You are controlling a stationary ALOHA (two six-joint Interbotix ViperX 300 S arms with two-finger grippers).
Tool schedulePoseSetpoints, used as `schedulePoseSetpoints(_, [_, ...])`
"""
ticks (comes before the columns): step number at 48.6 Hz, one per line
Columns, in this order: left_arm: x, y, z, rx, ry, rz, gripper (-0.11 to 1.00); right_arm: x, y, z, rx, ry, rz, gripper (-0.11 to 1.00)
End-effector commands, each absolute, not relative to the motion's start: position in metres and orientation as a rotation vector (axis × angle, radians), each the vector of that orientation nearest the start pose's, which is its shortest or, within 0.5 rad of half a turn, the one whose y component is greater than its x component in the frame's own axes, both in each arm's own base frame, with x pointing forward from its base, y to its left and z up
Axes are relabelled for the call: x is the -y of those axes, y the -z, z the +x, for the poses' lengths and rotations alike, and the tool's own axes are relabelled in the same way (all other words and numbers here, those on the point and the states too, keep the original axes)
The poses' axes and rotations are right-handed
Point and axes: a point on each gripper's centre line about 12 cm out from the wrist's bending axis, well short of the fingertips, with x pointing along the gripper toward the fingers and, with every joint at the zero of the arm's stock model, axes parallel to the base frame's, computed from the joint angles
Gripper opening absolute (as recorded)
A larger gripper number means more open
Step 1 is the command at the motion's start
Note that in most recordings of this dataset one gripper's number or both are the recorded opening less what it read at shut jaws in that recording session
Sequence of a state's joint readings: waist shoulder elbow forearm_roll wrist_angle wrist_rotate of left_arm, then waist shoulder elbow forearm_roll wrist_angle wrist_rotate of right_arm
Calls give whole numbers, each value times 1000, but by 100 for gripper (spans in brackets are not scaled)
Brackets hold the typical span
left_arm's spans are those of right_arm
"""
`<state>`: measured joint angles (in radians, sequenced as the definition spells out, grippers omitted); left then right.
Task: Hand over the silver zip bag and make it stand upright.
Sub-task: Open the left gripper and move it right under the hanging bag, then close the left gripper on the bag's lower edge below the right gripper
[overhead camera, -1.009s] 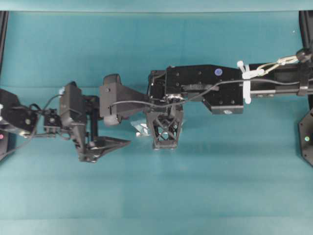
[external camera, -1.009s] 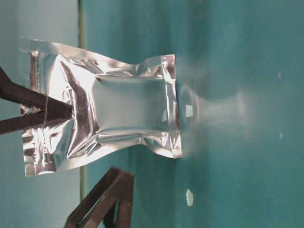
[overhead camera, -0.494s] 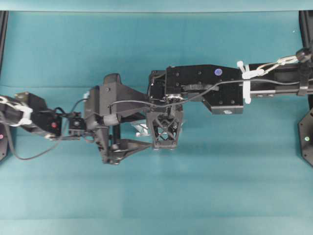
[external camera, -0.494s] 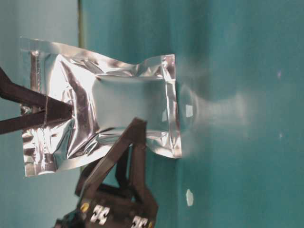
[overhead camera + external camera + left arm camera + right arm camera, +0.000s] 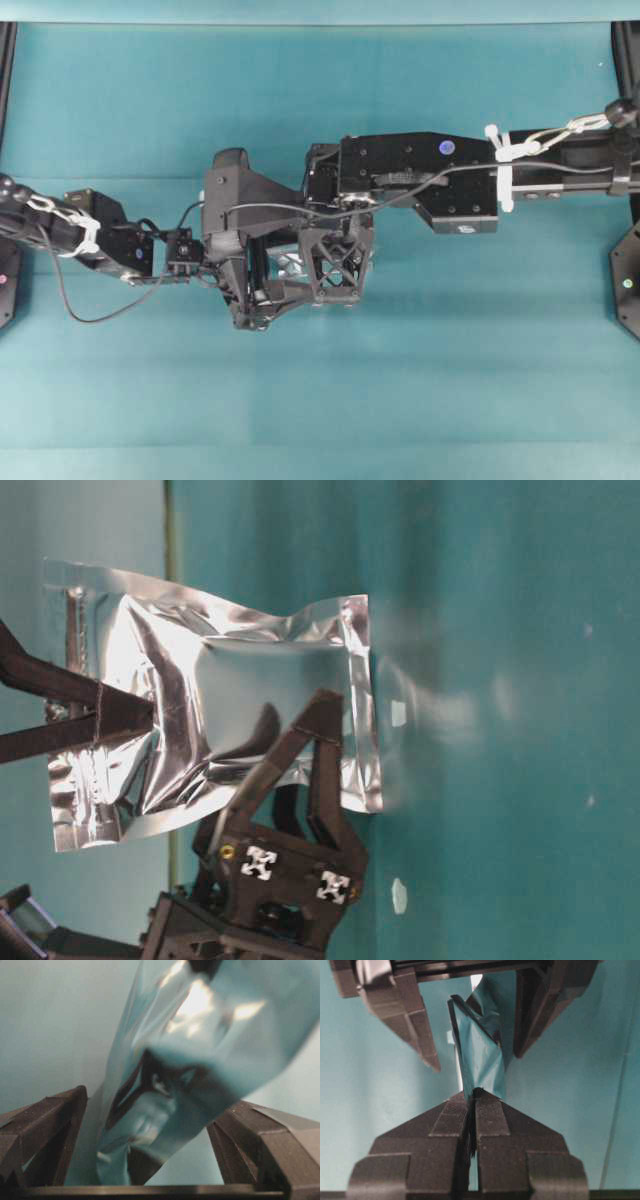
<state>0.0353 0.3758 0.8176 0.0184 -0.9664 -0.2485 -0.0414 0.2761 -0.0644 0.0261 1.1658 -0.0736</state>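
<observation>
Around silver zip bag (image 5: 240, 710), spread left gripper (image 5: 470, 1015), level

From overhead I can barely see the silver zip bag (image 5: 291, 264); both arms cover it, leaving only a sliver. At desk level the left end effector (image 5: 310, 750) hides the bag's lower part, but the picture's edge cuts off none of the bag. My left wrist view shows the bag blurred, its top cropped. On the right wrist view, the right end effector (image 5: 472, 1096) hides the pinched edge.
</observation>
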Motion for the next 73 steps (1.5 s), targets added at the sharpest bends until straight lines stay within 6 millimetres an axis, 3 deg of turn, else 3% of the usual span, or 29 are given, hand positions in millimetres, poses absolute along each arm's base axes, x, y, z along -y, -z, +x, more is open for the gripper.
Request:
schedulePoseSetpoints(1, [-13,-81,395,-208,-45,-240,95,14,-229,454,-1358,-25,1,1])
schedulePoseSetpoints(19, [-13,-84,402,-193,-43,-240,95,12,-228,453,-1359,-28,6,1])
schedulePoseSetpoints(25, [-13,-82,402,-210,-46,-240,90,12,-228,453,-1361,-27,7,1])
schedulePoseSetpoints(30, [-13,-80,402,-224,-46,-233,76,12,-227,452,-1362,-27,7,1])
schedulePoseSetpoints(37, [-12,-78,401,-248,-40,-185,43,12,-226,450,-1369,-23,16,1])
schedulePoseSetpoints(40, [-10,-77,401,-259,-36,-165,37,12,-225,449,-1372,-18,19,1])
schedulePoseSetpoints(73, [-12,-78,402,-264,-39,-150,33,9,-224,450,-1337,-11,71,1])
